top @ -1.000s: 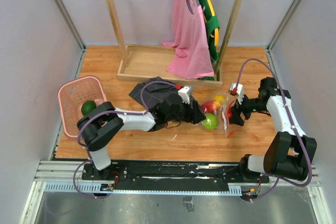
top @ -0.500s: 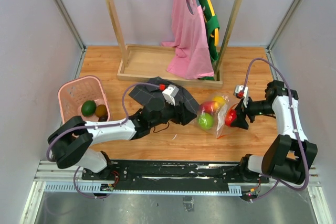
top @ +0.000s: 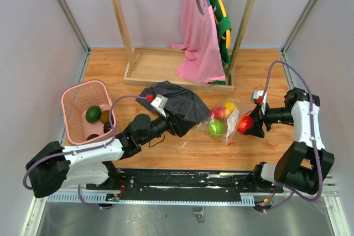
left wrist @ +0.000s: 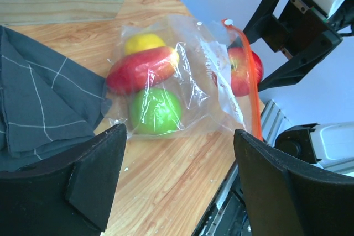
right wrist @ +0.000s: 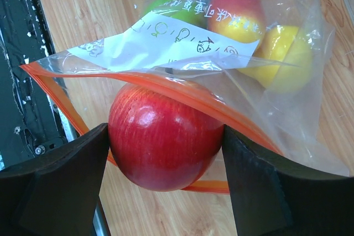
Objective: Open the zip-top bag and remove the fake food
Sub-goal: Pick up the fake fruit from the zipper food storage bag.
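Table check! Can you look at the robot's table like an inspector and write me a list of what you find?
Surface: wooden table, light wood grain.
Job's things: zip-top bag lies open on its side, with a lime green fruit, red-yellow mango and yellow fruit inside; red apple at its mouth.
Clutter: grey checked cloth beside the bag; pink basket holding a dark green fruit and a brownish fruit.
Jaws: left jaws open, empty, short of the bag; right jaws clamp the red apple.
Cables: purple cables loop above both arms.
Surroundings: wooden clothes rack at the back, hung with a pink garment and a green garment; plain walls.
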### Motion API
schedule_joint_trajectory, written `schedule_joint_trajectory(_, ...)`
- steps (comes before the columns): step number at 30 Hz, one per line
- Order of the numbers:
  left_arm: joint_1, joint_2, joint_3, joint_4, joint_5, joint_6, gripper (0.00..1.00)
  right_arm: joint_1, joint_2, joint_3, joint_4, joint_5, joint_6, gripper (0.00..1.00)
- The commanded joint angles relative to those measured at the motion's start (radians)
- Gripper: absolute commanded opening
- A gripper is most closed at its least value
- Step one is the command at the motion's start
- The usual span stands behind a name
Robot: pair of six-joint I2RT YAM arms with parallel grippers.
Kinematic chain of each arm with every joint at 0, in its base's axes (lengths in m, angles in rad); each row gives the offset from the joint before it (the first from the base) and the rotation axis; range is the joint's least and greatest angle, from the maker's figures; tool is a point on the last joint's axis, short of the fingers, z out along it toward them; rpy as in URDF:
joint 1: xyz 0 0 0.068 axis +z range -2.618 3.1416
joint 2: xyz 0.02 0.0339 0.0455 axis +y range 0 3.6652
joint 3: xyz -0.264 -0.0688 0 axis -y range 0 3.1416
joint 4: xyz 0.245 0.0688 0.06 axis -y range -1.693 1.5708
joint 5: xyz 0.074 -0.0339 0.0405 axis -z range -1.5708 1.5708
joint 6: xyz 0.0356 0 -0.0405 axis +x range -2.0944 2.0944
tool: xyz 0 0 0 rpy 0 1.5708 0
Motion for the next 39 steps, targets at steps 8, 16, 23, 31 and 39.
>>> schedule_joint_trajectory(8, 0.007, -0.082, -0.058, 0.067, 0.035, -0.049, 0.82, -0.063, 0.025, 0.065, -0.206, -0.079, -0.143, 0.22)
schedule_joint_trajectory(16, 0.007, -0.079, -0.054, 0.071, 0.07, -0.066, 0.82, -0.064, 0.01, 0.096, -0.267, -0.089, -0.133, 0.22)
schedule_joint_trajectory(23, 0.006, -0.063, -0.027, 0.073, 0.112, -0.049, 0.82, -0.064, -0.006, 0.086, -0.268, -0.076, -0.066, 0.21)
schedule_joint_trajectory(31, -0.07, -0.051, 0.024, 0.07, 0.064, 0.098, 0.82, -0.065, -0.045, 0.094, -0.268, -0.054, 0.032, 0.21)
schedule_joint_trajectory(39, -0.13, -0.037, 0.063, 0.07, 0.016, 0.228, 0.81, -0.064, -0.082, 0.128, -0.27, 0.018, 0.12, 0.21)
